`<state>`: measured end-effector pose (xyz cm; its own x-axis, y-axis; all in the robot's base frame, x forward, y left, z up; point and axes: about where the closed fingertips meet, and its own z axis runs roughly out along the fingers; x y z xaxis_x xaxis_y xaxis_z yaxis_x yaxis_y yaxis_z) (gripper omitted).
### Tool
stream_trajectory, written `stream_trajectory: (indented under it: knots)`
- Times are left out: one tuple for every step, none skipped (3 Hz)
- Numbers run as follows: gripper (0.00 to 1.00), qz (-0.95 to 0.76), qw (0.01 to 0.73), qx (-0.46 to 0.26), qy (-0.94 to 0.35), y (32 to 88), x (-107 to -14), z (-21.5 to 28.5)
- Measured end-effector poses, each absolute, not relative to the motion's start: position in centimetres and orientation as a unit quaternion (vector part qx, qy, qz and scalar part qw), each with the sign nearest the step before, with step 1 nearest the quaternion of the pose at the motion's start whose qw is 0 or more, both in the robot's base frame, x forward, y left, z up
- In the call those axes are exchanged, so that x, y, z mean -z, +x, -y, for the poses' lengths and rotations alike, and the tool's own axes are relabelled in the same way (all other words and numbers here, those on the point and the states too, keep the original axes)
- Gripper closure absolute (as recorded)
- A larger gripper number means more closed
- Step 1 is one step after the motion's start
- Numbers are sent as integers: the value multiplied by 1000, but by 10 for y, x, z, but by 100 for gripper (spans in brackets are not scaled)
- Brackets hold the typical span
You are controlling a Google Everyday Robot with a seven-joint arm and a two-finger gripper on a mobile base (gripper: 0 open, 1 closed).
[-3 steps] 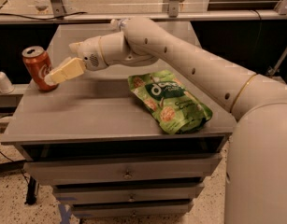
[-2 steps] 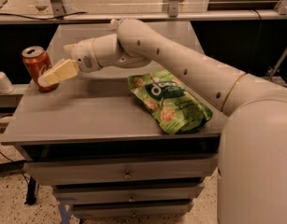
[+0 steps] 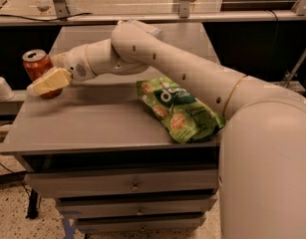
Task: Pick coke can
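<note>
The small red aluminium coke can (image 3: pixel 35 63) stands upright on the grey table (image 3: pixel 92 128), well left of the crinkled green snack bag (image 3: pixel 180 108). Our cream tool (image 3: pixel 47 82) has slid further from the bag and now covers the can's lower front. It is still spread, not clamped. We judge the grasp imminent.

One camera only, and it sat high on the robot's own side, looking down and forward across the bench (image 3: pixel 92 128) from close in. The arm (image 3: pixel 192 76) stretched in from the lower right, its bulk filling that corner. The bench's drawer fronts (image 3: pixel 127 183) faced the lens. The claw (image 3: pixel 49 81) was far left in frame, against the coke can (image 3: pixel 35 63).
</note>
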<state>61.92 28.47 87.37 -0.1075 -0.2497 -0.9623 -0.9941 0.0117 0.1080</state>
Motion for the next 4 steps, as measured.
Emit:
stream_trajectory:
  knots:
    - [41,-583,401,-463,-534,613,-872,-296]
    - [62,-581,403,-466,-532,613,-875,-299]
    - [86,-572,419,-468,-528,617,-894,-294]
    - [100,-557,447,-456,-530,630,-925,-276]
